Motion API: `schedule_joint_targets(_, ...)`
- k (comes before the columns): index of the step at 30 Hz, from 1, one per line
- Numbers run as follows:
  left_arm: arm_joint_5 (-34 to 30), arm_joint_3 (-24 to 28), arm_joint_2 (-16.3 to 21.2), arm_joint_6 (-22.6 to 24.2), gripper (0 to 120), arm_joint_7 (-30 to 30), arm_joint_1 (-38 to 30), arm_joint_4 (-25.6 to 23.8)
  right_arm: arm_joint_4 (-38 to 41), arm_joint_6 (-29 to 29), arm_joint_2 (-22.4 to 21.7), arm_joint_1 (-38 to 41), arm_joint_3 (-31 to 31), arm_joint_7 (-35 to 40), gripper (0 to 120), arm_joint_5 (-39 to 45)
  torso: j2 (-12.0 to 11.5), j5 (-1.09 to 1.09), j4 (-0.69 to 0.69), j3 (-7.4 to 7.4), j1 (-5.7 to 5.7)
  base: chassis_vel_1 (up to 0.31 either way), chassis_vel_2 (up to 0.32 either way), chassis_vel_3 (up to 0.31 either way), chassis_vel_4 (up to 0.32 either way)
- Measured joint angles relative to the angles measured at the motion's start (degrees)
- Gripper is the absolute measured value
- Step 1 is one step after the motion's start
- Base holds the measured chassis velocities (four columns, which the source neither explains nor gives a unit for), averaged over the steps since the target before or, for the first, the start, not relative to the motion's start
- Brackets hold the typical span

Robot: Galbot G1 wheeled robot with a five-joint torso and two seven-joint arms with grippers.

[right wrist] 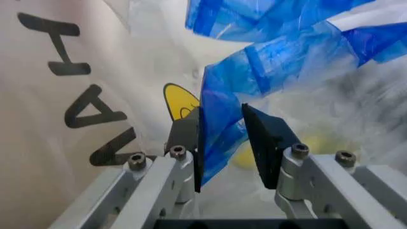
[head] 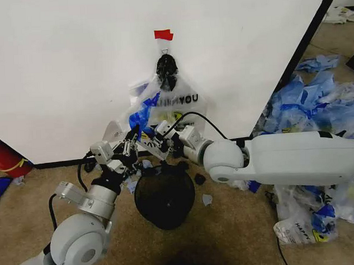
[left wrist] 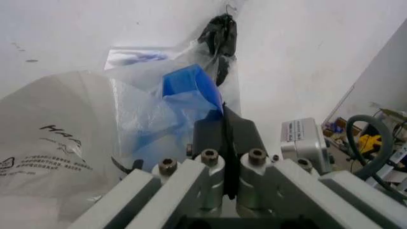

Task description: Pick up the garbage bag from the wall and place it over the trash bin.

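1. The garbage bag (head: 174,100) hangs off the black hook (head: 166,65) on the wall (head: 62,67), so the pickup isn't finished and nothing's over the trash bin (head: 164,194) yet.
2. Left end effector (left wrist: 228,143) is clenched, looks like thin bag film pinched in it. Right end effector (right wrist: 222,143) sits part open with a blue handle strip (right wrist: 219,124) between the pads, not clamped.
3. The bin is on the floor right below the bag, near the wall's base strip.
4. Room is tight: both arms crowd together in front of the wall, a pile of loose bags (head: 317,103) on the right, a red cylinder (head: 5,157) on the left.
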Motion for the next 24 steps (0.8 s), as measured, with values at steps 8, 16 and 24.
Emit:
schedule_joint_targets(8, 0.52, -0.03, -0.09, -0.37, 0, 0.06, 0.53, 0.09, -0.68, -0.86, 0.26, 0.62, -0.96, 0.47, 23, 0.21, 0.0, 0.0, 0.0, 0.0, 0.0, 0.0, 0.0, 0.0, 0.0)
schedule_joint_targets(16, 0.96, -0.03, -0.28, -0.45, 0, 0.15, 1.04, 0.06, -0.82, -2.14, 0.26, 1.73, -2.33, 0.55, 23, 0.02, 0.0, 0.0, 0.0, 0.0, 0.0, 0.0, 0.0, 0.0, 0.0)
schedule_joint_targets(24, 1.54, 0.17, -0.54, -0.75, 0, 0.22, 1.05, 0.27, -0.63, -3.24, 0.27, 2.36, -3.06, 1.28, 14, -1.05, 0.0, 0.0, 0.0, 0.0, 0.0, 0.0, 0.0, 0.0, 0.0)
